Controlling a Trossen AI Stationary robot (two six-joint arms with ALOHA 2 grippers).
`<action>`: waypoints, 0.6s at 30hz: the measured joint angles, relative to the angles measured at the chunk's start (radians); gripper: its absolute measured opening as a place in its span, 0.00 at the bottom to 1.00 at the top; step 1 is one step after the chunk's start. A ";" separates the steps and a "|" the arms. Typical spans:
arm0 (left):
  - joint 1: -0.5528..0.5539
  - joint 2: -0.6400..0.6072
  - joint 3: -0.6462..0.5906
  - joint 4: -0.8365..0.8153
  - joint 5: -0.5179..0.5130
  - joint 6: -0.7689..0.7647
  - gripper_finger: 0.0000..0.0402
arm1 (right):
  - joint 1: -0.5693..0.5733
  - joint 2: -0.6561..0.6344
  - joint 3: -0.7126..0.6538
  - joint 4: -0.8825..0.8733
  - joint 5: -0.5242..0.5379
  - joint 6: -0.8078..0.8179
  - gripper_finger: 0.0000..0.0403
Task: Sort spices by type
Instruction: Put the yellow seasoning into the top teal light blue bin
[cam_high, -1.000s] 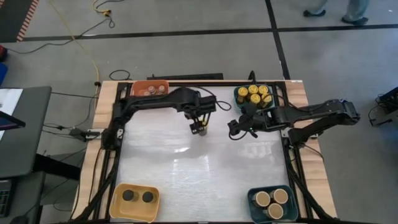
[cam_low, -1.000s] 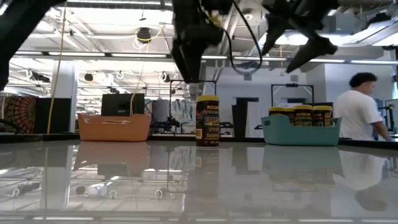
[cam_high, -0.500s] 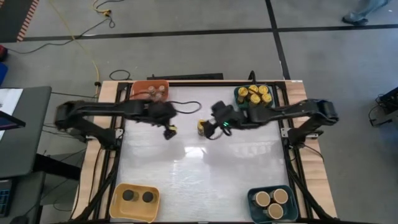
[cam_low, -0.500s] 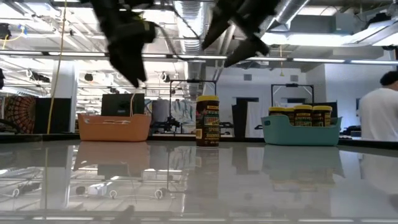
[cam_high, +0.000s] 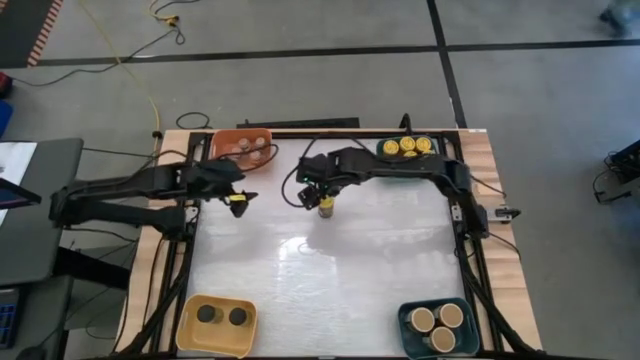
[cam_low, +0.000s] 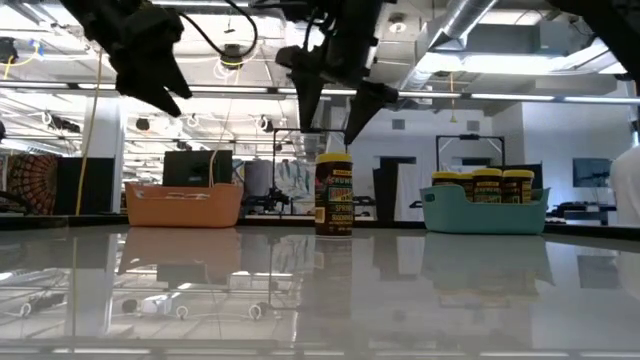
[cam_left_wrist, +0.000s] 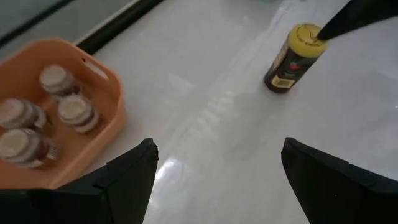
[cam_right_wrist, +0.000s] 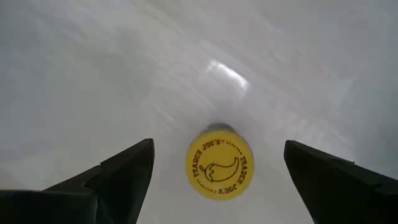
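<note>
The table (cam_high: 300, 290) is a pale, glossy sheet that mirrors the bins. Since a second ago the arms have traded places: the left pincer (cam_high: 240, 199), released, has pulled back beside the orange bin (cam_high: 240, 133), and the right pincer (cam_low: 334, 105), fingers spread, now hangs directly over the lone jar (cam_low: 333, 194) — a pickup looks imminent. The jar stands upright mid-table: dark, cylindrical, smooth yellow lid.

Lab: exposed ceiling ducts (cam_low: 470, 20), equipment racks (cam_low: 470, 165).
</note>
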 joint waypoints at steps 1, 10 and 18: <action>0.003 -0.013 0.000 -0.004 0.000 0.012 0.81 | 0.000 0.013 0.012 -0.009 -0.002 0.006 0.95; 0.034 -0.048 0.000 -0.034 -0.002 0.090 0.81 | 0.001 0.087 0.022 -0.058 -0.002 0.049 0.95; 0.049 -0.041 0.000 -0.068 -0.014 0.112 0.81 | -0.009 0.104 0.022 -0.083 -0.051 0.052 0.92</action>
